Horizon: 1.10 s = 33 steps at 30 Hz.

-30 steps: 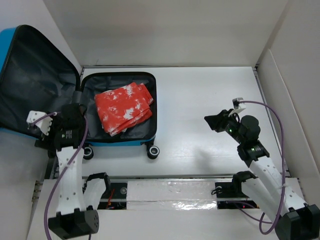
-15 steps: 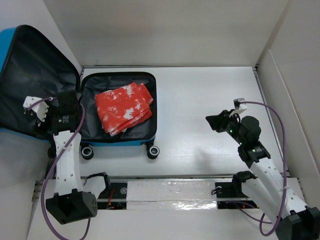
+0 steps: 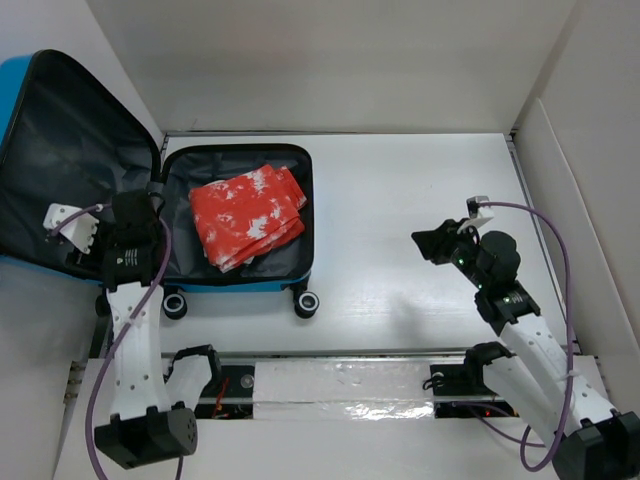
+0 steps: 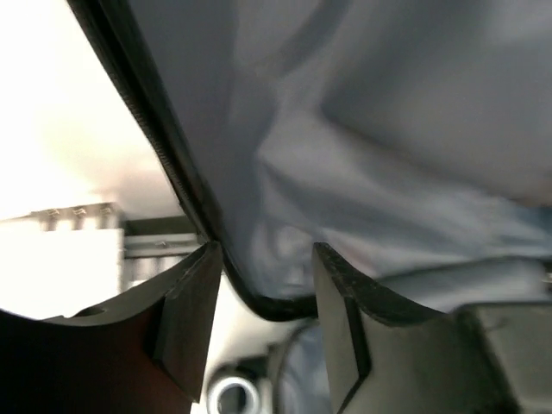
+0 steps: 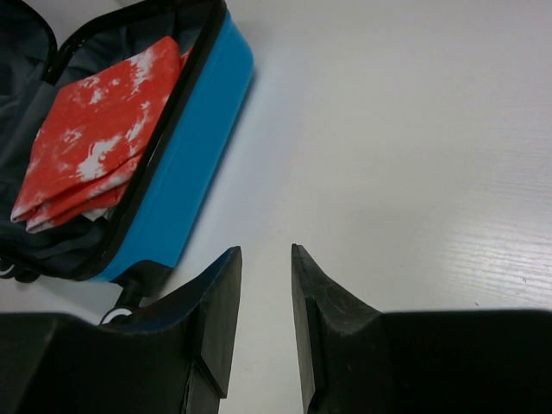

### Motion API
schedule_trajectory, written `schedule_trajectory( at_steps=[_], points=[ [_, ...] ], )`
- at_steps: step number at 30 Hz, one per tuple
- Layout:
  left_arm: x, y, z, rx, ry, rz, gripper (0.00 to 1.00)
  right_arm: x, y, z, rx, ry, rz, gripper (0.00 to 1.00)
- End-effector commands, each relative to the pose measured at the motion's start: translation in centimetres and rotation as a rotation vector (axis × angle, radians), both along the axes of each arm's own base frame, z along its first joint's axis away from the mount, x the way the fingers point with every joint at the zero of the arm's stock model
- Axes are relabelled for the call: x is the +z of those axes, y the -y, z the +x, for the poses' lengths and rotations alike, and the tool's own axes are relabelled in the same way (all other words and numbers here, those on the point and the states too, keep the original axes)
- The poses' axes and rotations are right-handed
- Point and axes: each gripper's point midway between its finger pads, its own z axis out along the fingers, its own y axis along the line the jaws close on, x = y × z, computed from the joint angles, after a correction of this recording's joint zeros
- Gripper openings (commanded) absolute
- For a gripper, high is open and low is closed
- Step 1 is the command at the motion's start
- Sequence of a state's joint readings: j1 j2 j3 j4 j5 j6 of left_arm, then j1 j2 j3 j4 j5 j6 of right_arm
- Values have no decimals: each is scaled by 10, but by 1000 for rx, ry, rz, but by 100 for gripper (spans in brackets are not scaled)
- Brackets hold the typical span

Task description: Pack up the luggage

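Blue hard-shell suitcase lies open on the left of the white worktop [image 3: 400, 200], with a folded red-and-white cloth [image 3: 245, 215] inside. The left gripper [image 4: 263, 259] has its fingers apart near the lid's black rim [image 4: 172, 155], not squeezing it. The right gripper [image 5: 263, 259] hangs loose, holding nothing. With no firm hold, the lid could slip and bang down.

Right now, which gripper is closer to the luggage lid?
Left. The left gripper is near the rim of the lid; the right gripper hangs over the table, right of the luggage.
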State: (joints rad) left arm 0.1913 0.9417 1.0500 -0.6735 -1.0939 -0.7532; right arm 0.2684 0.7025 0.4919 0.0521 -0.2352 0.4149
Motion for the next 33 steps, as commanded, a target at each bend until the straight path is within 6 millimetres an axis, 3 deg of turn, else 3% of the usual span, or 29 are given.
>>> schedule_trajectory(
  at_steps=[1, 3, 4, 6, 7, 9, 10, 12, 13, 14, 17, 18, 19, 20, 21, 22, 24, 25, 26, 27, 28, 29, 30, 31, 33],
  points=[
    [67, 16, 11, -100, 279, -17, 44, 27, -8, 2, 27, 70, 11, 35],
    [95, 26, 19, -155, 351, -35, 46, 26, -8, 3, 26, 65, 4, 35],
    [126, 33, 27, -210, 423, -28, 47, 27, -10, 2, 35, 66, 5, 35],
    [160, 48, 41, -344, 474, -8, 49, 28, -10, 0, 38, 71, 9, 35],
    [195, 59, 45, -430, 579, 1, 50, 28, -11, 0, 39, 74, 10, 35],
    [225, 70, 47, -523, 594, 36, 48, 28, -11, 1, 38, 73, 12, 35],
    [247, 68, 38, -497, 611, 70, 48, 28, -11, 1, 39, 72, 14, 35],
    [259, 69, 31, -478, 560, 123, 49, 29, -12, -1, 51, 70, 12, 35],
    [263, 57, 27, -394, 457, 198, 49, 31, -12, -2, 53, 77, 12, 35],
    [267, 59, 31, -390, 394, 236, 55, 32, -12, -2, 50, 83, 13, 35],
    [259, 81, 55, -366, 134, 301, 58, 32, -11, -2, 41, 90, 25, 35],
    [258, 93, 71, -408, 102, 306, 65, 32, -11, -2, 43, 87, 24, 35],
    [232, 111, 100, -469, -75, 320, 66, 33, -14, -3, 52, 86, 23, 35],
    [245, 126, 102, -492, 83, 257, 67, 30, -13, -2, 50, 77, 12, 35],
    [242, 141, 119, -591, 128, 207, 67, 30, -13, -2, 47, 76, 10, 35],
    [232, 142, 115, -623, 104, 155, 67, 30, -12, -1, 43, 77, 8, 36],
    [215, 132, 110, -580, 239, 14, 66, 31, -10, -2, 33, 82, 10, 36],
    [232, 120, 83, -561, 364, 7, 66, 32, -10, -2, 30, 86, 13, 36],
    [204, 117, 80, -543, 309, 21, 67, 34, -9, -3, 30, 92, 14, 36],
    [201, 111, 65, -525, 371, 7, 68, 34, -10, -3, 31, 92, 16, 36],
    [212, 98, 28, -503, 504, -2, 68, 35, -10, -4, 36, 94, 19, 36],
    [188, 93, 22, -478, 464, 11, 69, 35, -11, -4, 42, 94, 20, 36],
    [183, 84, 7, -443, 465, 21, 69, 33, -12, -5, 48, 91, 19, 36],
    [168, 72, -20, -373, 484, -1, 69, 34, -13, -4, 53, 90, 20, 37],
    [137, 62, -38, -298, 430, 6, 70, 31, -14, -3, 52, 81, 20, 37]
  ],
)
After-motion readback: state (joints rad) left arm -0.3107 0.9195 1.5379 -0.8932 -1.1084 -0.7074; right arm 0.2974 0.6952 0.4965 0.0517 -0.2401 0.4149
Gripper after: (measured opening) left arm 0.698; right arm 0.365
